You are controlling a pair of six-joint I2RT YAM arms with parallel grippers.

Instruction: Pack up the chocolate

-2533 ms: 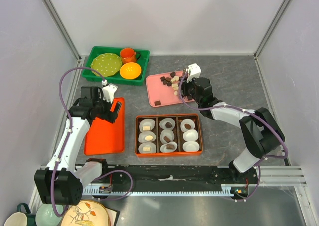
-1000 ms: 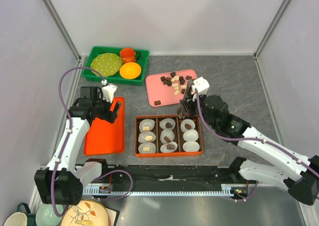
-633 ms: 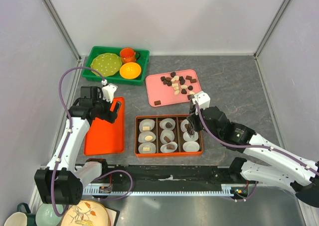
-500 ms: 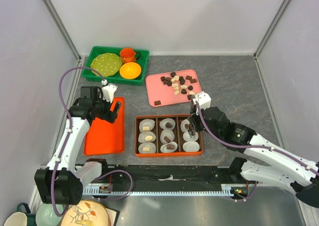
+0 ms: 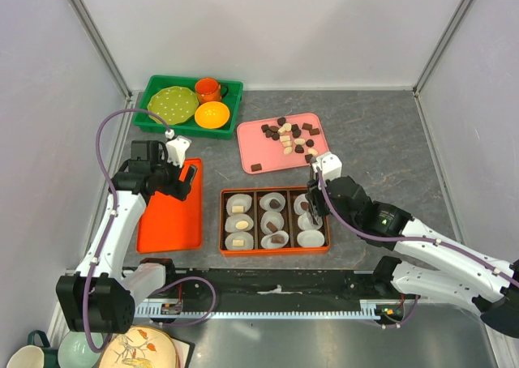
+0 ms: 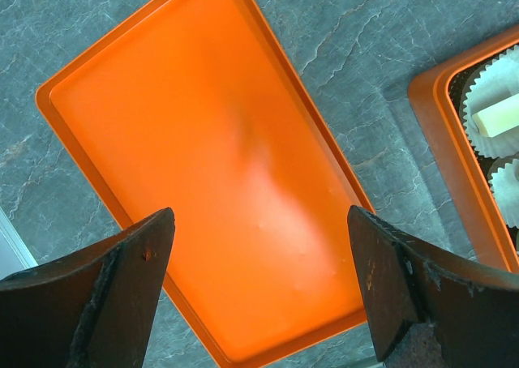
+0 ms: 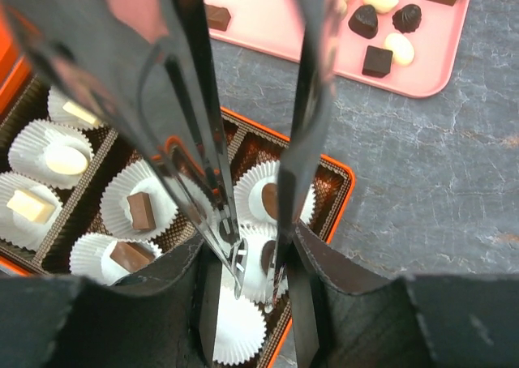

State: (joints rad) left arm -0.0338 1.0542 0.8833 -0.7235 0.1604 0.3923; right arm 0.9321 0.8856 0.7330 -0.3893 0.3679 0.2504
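- Right claw (image 7: 257, 272) has come over from the pink tray (image 7: 432, 29) — narrow, having let go of a dark chocolate (image 7: 267, 255).
- Paper cup (image 7: 252, 245) sits right beneath it — release looks done.

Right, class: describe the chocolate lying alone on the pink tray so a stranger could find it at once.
Find the pink tray behind the orange box of paper cups. Most chocolates cluster at its far right end; this dark brown square sits alone in the near left corner.

Chocolates (image 5: 288, 137) lie on tray (image 5: 276, 161) behind compartment box (image 5: 223, 222).
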